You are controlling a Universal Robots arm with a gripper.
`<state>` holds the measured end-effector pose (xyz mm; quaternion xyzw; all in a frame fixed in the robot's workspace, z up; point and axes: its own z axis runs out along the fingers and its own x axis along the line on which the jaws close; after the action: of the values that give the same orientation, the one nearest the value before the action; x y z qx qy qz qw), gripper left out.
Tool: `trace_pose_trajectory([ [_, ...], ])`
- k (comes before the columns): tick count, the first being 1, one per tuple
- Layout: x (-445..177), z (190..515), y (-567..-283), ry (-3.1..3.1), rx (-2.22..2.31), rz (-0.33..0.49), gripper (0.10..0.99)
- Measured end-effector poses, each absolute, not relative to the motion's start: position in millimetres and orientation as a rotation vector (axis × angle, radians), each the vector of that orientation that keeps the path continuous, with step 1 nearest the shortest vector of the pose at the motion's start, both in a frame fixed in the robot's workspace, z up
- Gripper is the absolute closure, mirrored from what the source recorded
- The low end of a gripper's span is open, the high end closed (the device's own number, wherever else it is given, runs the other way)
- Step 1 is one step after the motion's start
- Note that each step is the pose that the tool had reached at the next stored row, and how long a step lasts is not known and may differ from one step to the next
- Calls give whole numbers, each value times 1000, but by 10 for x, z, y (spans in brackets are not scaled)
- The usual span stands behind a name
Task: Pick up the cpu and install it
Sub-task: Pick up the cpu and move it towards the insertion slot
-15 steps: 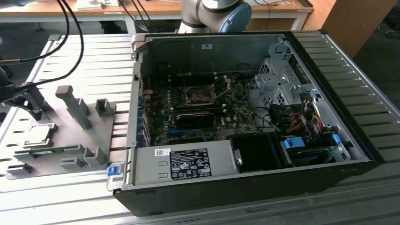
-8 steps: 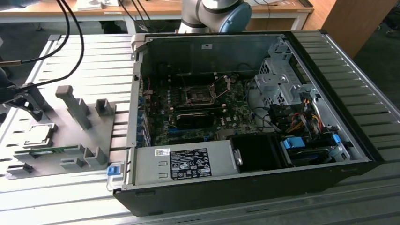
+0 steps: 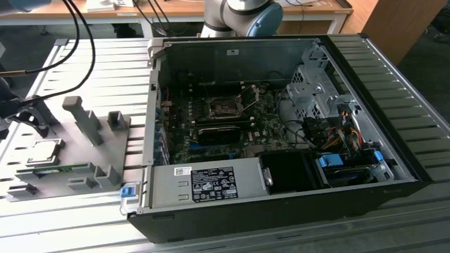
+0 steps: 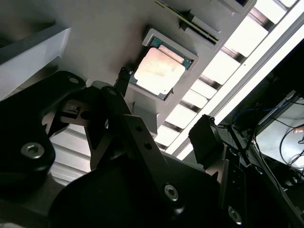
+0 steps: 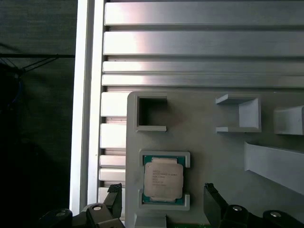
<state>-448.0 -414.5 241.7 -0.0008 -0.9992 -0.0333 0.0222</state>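
The cpu [image 5: 163,180], a small flat square chip with a shiny silver metal lid and thin green rim, lies flat in a shallow pocket of the grey moulded fixture plate [image 5: 213,156]. The plate rests on the ribbed aluminium table [image 3: 70,221] at the exterior view's left, right beside the open black computer case [image 3: 281,221].

The end effector [image 5: 161,190] hovers over the cpu with its fingers [image 5: 114,197] spread to either side, holding nothing.

Handling, as judged: light, rigid and thin, with a smooth, slippery lid and a fragile underside. Take hold on the two opposite green edges where the pocket walls leave gaps. Apply light, level pressure.
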Motion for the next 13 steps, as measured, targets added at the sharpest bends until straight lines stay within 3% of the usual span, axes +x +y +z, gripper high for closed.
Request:
trace_pose_trajectory([
  [13, -4479, 2308, -4155, -3095, -3, -106, 310],
])
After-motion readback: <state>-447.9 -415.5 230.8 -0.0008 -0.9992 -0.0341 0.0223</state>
